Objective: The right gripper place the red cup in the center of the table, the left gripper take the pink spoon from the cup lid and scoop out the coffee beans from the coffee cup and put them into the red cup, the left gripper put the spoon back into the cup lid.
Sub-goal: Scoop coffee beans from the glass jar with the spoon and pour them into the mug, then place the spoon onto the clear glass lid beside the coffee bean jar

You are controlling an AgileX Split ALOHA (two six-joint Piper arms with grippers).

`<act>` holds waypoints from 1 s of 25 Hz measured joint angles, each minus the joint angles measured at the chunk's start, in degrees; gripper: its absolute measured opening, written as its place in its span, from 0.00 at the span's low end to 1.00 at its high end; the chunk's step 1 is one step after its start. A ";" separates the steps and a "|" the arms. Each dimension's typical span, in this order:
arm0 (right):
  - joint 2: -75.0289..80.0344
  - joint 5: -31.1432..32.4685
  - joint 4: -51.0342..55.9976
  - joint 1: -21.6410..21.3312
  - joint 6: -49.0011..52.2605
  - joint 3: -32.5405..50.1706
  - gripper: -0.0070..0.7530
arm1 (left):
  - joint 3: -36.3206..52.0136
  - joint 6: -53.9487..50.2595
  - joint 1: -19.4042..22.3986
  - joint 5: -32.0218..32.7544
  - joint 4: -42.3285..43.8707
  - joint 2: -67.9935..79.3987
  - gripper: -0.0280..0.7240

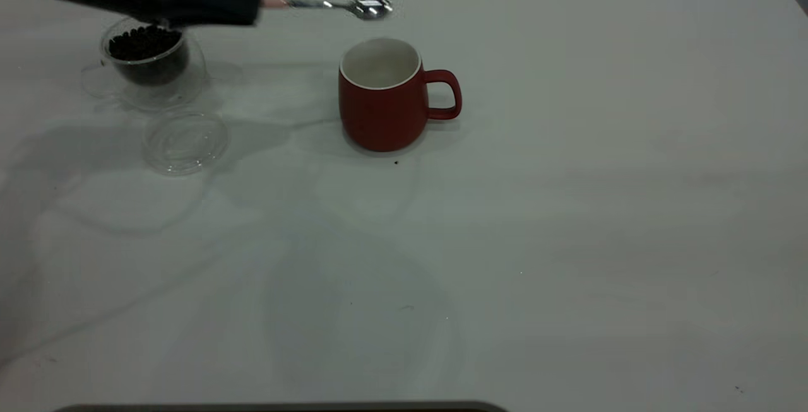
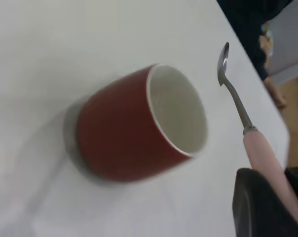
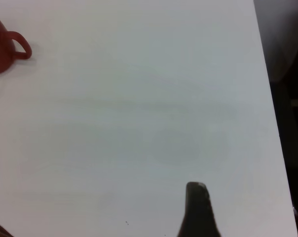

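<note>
My left gripper (image 1: 252, 5) is shut on the pink handle of the pink spoon (image 1: 353, 5) and holds it level above the table, behind the red cup (image 1: 385, 100). In the left wrist view, the spoon (image 2: 238, 103) sits beside the cup's open mouth (image 2: 139, 133); its bowl shows no beans and the cup's white inside looks empty. The coffee cup (image 1: 148, 62), with coffee beans (image 1: 144, 43) in it, stands at the far left under the left arm. The cup lid (image 1: 185, 141) lies in front of it. My right gripper (image 3: 97, 215) is open over bare table.
The white table (image 1: 568, 210) stretches wide to the right of the red cup and towards the near side. A tiny dark speck (image 1: 396, 162) lies just in front of the red cup. The table's right edge (image 3: 267, 98) shows in the right wrist view.
</note>
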 joint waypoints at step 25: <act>0.00 0.00 0.00 0.00 0.00 0.00 0.77 | 13.87 -18.75 27.16 -0.53 20.75 -9.28 0.20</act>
